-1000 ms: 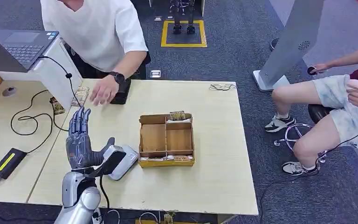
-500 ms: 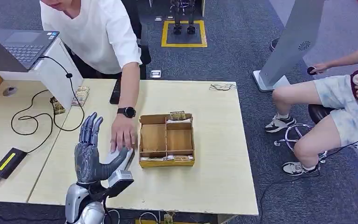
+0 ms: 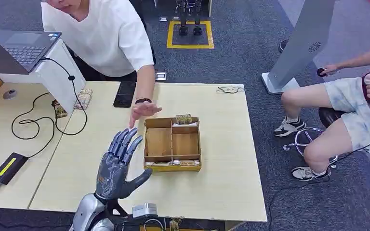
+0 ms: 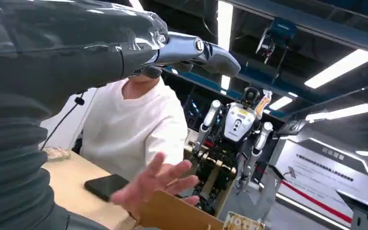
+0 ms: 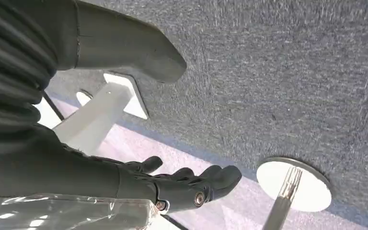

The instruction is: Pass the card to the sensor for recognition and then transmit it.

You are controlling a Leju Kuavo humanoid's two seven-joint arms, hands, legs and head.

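Card tray (image 3: 172,143): wooden, on table (image 3: 221,163).
Left hand (image 3: 116,165) raised at its 8 o'clock, fingers spread, holding nothing. Right hand (image 5: 182,184) hangs over carpet, fingers loosely apart, empty.

The left hand (image 3: 117,167) was dark blue-grey and glossy, with segmented fingers (image 3: 123,143) and a thick thumb (image 3: 140,179). Behind it the forearm (image 3: 87,215) was rounded silver metal, with a small grey box (image 3: 144,210) beside the wrist. The right hand (image 5: 182,184) had black fingers with round pivot screws, a ribbed grey cover (image 5: 9,62) behind it, and clear plastic film over its back.
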